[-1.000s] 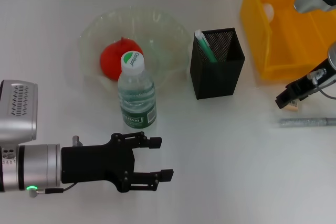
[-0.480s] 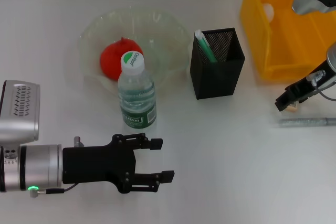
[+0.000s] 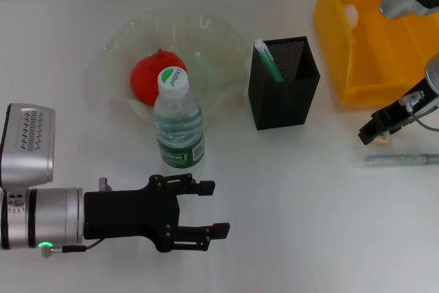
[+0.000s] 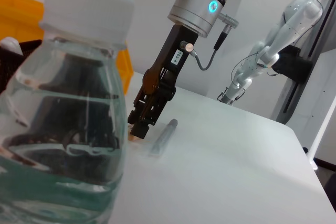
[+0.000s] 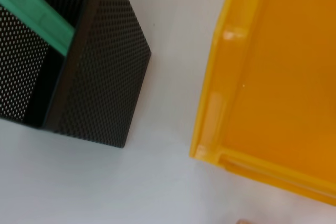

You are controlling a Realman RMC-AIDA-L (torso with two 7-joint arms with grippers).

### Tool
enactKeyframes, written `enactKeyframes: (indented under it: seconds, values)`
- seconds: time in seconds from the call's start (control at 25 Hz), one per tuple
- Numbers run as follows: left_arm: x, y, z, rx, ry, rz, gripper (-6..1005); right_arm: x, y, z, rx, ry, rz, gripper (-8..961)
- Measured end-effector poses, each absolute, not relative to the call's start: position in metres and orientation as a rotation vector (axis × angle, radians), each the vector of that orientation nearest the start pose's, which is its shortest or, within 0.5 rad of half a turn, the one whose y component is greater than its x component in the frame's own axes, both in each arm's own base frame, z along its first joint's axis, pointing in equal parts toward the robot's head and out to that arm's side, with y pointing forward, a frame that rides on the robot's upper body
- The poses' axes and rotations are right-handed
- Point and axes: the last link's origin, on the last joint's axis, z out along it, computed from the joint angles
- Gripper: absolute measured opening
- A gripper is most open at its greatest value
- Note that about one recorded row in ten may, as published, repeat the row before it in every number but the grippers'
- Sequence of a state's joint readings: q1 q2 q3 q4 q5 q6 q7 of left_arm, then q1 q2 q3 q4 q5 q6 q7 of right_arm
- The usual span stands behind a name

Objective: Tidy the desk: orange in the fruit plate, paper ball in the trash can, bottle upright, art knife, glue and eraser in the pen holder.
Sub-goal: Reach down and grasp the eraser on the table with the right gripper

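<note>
The orange (image 3: 152, 77) lies in the fruit plate (image 3: 206, 29). The bottle (image 3: 178, 123) stands upright in front of the plate and fills the near side of the left wrist view (image 4: 60, 129). The glue (image 3: 268, 60) leans inside the pen holder (image 3: 285, 90), as the right wrist view also shows: glue (image 5: 38, 12), pen holder (image 5: 92, 72). My right gripper (image 3: 374, 132) is part open at the eraser (image 3: 382, 141), low over the table, right of the pen holder. The art knife (image 3: 401, 160) lies flat just in front of it. My left gripper (image 3: 209, 207) is open and empty in front of the bottle.
The trash can (image 3: 374, 39) stands at the back right with a paper ball (image 3: 351, 13) inside; its rim (image 5: 212, 114) is close to the pen holder. The left wrist view shows my right gripper (image 4: 140, 123) beside the art knife (image 4: 163, 136).
My right gripper has stayed still at the eraser. My left arm has stayed still too. Nothing moved.
</note>
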State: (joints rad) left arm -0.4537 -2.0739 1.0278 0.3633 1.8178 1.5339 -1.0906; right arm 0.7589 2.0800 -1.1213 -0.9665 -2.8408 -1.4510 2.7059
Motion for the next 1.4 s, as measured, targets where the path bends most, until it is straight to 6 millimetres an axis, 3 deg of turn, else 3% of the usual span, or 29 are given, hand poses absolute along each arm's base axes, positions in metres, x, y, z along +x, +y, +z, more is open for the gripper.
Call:
enactKeyframes:
  seconds: [0.52,0.76,1.2,1.4]
  values:
    - [-0.28,0.258,-0.071,-2.949,-0.578,-0.746,798,0.24,0.387,0.004,-2.247,1.36,-0.587,555]
    - [-0.28,0.258,-0.071,-2.949,-0.579,-0.745,798,0.24,0.387,0.004,-2.246,1.359,-0.59,476]
    - [-0.281,0.257,-0.071,-2.946,-0.584,-0.746,797,0.236,0.387,0.01,-2.257,1.34,-0.569,436]
    - [-0.282,0.257,-0.071,-2.944,-0.585,-0.747,797,0.233,0.383,0.015,-2.28,1.342,-0.526,300]
